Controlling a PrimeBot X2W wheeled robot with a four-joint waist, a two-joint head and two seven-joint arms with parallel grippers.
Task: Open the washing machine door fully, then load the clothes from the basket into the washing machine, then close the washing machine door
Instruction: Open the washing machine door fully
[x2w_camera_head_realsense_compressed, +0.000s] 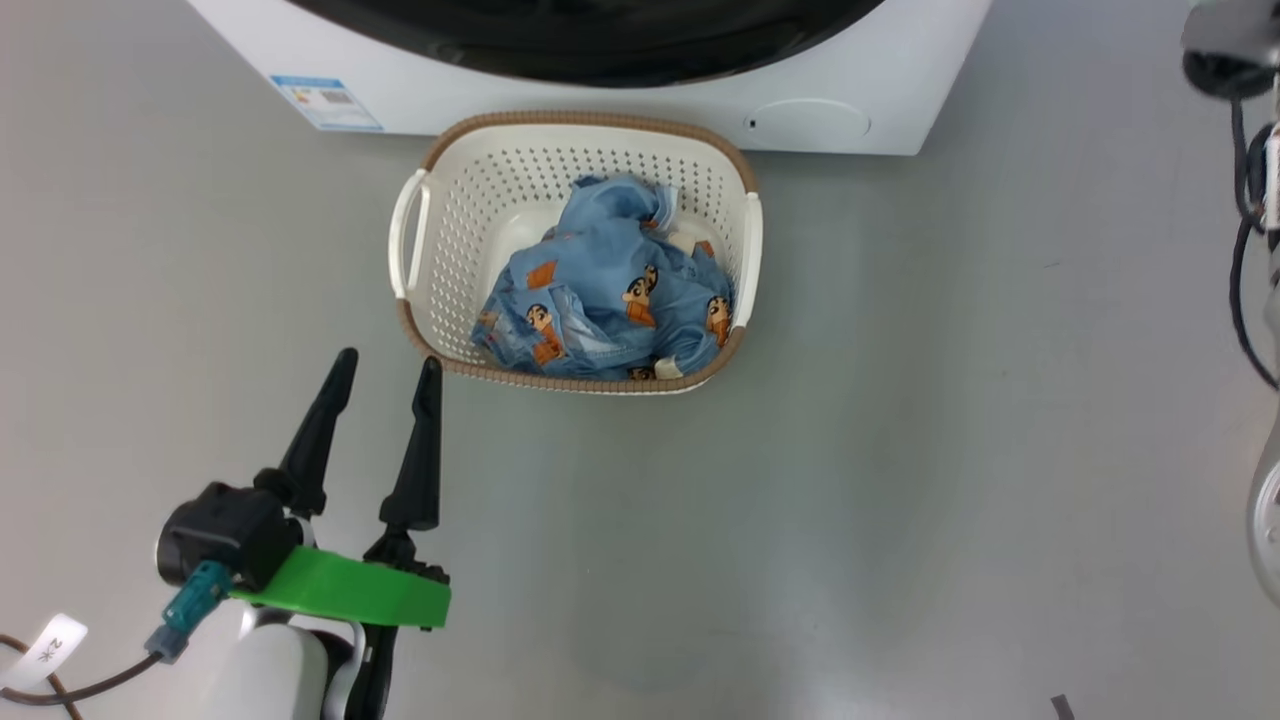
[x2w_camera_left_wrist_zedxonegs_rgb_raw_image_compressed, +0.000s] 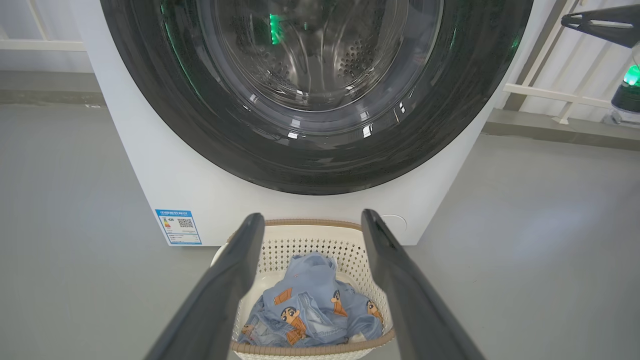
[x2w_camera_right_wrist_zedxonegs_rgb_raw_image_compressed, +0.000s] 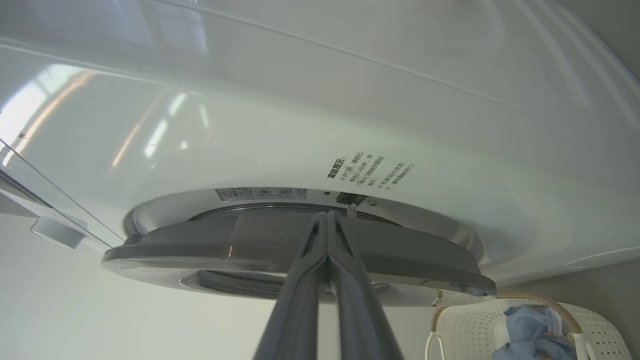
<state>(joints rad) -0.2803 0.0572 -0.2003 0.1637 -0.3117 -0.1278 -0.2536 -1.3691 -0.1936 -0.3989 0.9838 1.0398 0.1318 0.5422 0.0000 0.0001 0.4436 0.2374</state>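
The washing machine (x2w_camera_head_realsense_compressed: 600, 105) stands at the top of the head view, and its black-rimmed door (x2w_camera_head_realsense_compressed: 600, 40) stands slightly open. Just before it on the floor is the cream basket (x2w_camera_head_realsense_compressed: 500, 170) holding the light blue printed clothes (x2w_camera_head_realsense_compressed: 610, 290). My left gripper (x2w_camera_head_realsense_compressed: 388, 360) hovers open and empty near the basket's left front corner. In the left wrist view its fingers (x2w_camera_left_wrist_zedxonegs_rgb_raw_image_compressed: 312, 216) frame the basket (x2w_camera_left_wrist_zedxonegs_rgb_raw_image_compressed: 300, 242) and clothes (x2w_camera_left_wrist_zedxonegs_rgb_raw_image_compressed: 310, 295) under the door (x2w_camera_left_wrist_zedxonegs_rgb_raw_image_compressed: 310, 165). My right gripper (x2w_camera_right_wrist_zedxonegs_rgb_raw_image_compressed: 328, 215) is shut, its tips at the door's edge (x2w_camera_right_wrist_zedxonegs_rgb_raw_image_compressed: 410, 250) by the gap to the machine front (x2w_camera_right_wrist_zedxonegs_rgb_raw_image_compressed: 250, 125).
Grey floor lies open on both sides of the basket. A blue energy label (x2w_camera_head_realsense_compressed: 327, 102) and a round service cap (x2w_camera_head_realsense_compressed: 808, 118) sit low on the machine. My right arm's cables (x2w_camera_head_realsense_compressed: 1240, 250) hang at the right edge. A white railing (x2w_camera_left_wrist_zedxonegs_rgb_raw_image_compressed: 550, 90) stands behind the machine.
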